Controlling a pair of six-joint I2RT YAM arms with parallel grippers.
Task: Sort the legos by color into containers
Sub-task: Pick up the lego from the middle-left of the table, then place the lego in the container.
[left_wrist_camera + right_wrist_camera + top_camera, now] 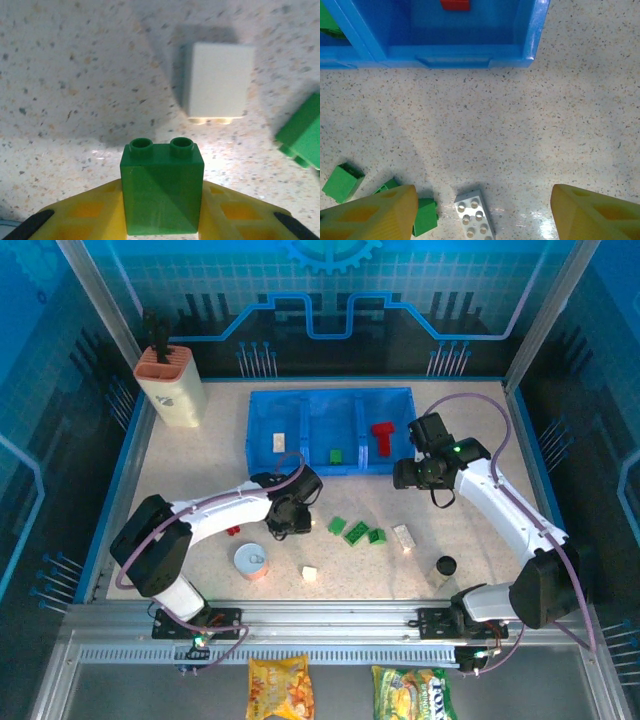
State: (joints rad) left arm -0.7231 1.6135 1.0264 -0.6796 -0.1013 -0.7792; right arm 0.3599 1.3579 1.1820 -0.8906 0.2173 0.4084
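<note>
Left side: the left gripper (161,212) has its jaws clenched on a green lego (161,187), studs toward the top of the wrist frame, with yellow fingers (80,212) against both its flanks.
Beyond the grasp: a pale lego (217,80) lies on the speckled surface (200,460) in the upper right of that frame. A second green piece (302,132) is cut off by the right edge.
Right side: the right gripper (484,197) hangs with its jaws released and wide apart over the surface, just below the tray's right-hand corner.
Tray (330,393): upper centre of the top view, with a white brick (279,443) in its left compartment, a green brick (336,455) in the middle and a red brick (383,437) in the right.
Loose pieces: a green cluster (356,533) lies at centre, with a white block (404,536) just right of it. A cream block (309,573) lies lower down, and a red block (233,531) sits beside the left arm.
Also pictured: a silver can (250,562) lower left, a black cap (445,566) lower right and a cream holder (170,385) upper left.
</note>
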